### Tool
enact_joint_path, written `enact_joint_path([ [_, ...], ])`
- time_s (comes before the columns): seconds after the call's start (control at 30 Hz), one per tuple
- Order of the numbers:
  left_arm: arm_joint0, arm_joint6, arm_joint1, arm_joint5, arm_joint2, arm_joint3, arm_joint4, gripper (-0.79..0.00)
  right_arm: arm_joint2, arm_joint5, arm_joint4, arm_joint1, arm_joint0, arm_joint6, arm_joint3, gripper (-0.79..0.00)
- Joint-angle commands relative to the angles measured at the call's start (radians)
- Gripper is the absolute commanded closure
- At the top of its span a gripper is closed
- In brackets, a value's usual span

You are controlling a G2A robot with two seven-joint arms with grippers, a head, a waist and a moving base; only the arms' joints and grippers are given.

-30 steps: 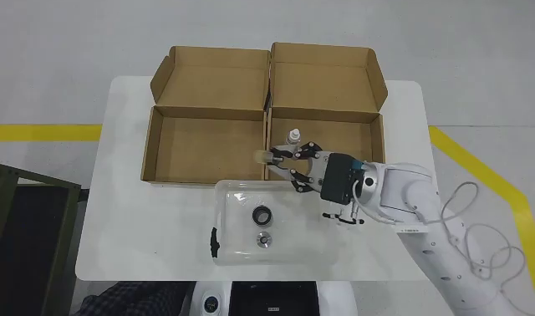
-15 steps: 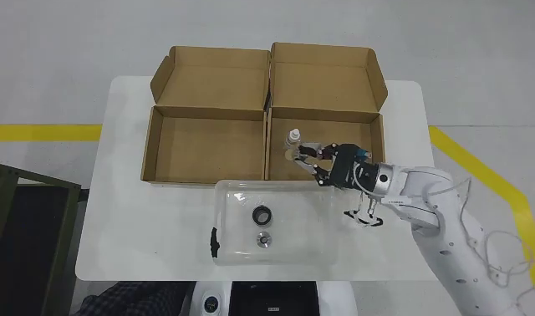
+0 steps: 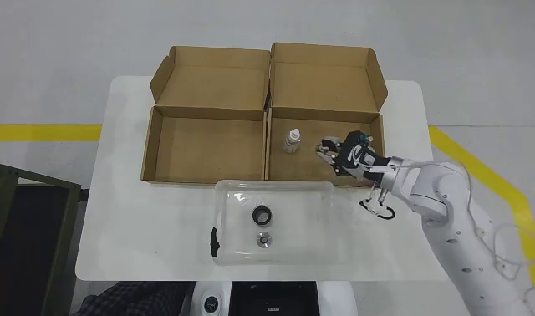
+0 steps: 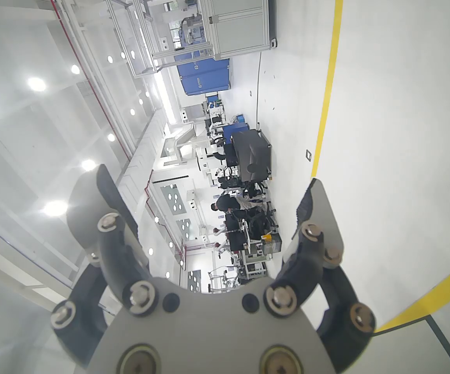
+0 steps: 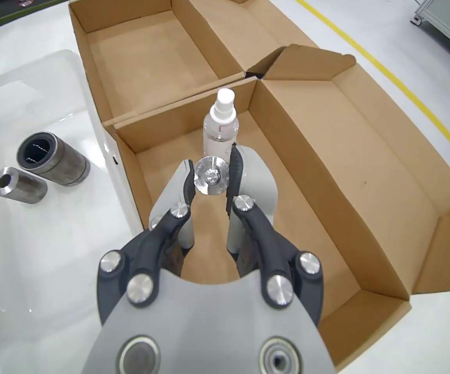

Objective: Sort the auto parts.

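My right gripper (image 5: 210, 175) is shut on a small round silver metal part (image 5: 211, 176) and hangs over the right cardboard box (image 5: 369, 180); from above the right gripper (image 3: 328, 150) is inside that box (image 3: 378, 136), right of a small clear spray bottle (image 3: 292, 139). The bottle (image 5: 221, 126) stands upright just beyond the held part. Two dark metal cylinders, a larger one (image 5: 53, 159) and a smaller one (image 5: 18, 186), lie in the clear plastic bin (image 3: 309, 241). My left gripper (image 4: 209, 206) is open, pointing at the room away from the table.
The left cardboard box (image 3: 152, 153) stands open beside the right one, both lids folded back. A black clip (image 3: 214, 242) sits on the bin's left rim. A black cable loop (image 3: 376, 207) hangs from my right arm's wrist.
The right gripper has carried the silver part from over the wall between the two boxes to the right, over the right box, past the spray bottle.
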Motion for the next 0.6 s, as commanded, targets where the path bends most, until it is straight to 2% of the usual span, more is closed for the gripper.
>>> enact_joint_path([
  [0.0, 0.000, 0.000, 0.000, 0.000, 0.000, 0.000, 0.000, -0.785, -0.006, -0.001, 0.003, -0.001, 0.015, 0.008, 0.020, 0.000],
  [0.57, 0.000, 0.000, 0.000, 0.000, 0.000, 0.000, 0.000, -0.785, -0.161, 0.011, 0.002, -0.031, 0.204, 0.048, 0.267, 0.000],
])
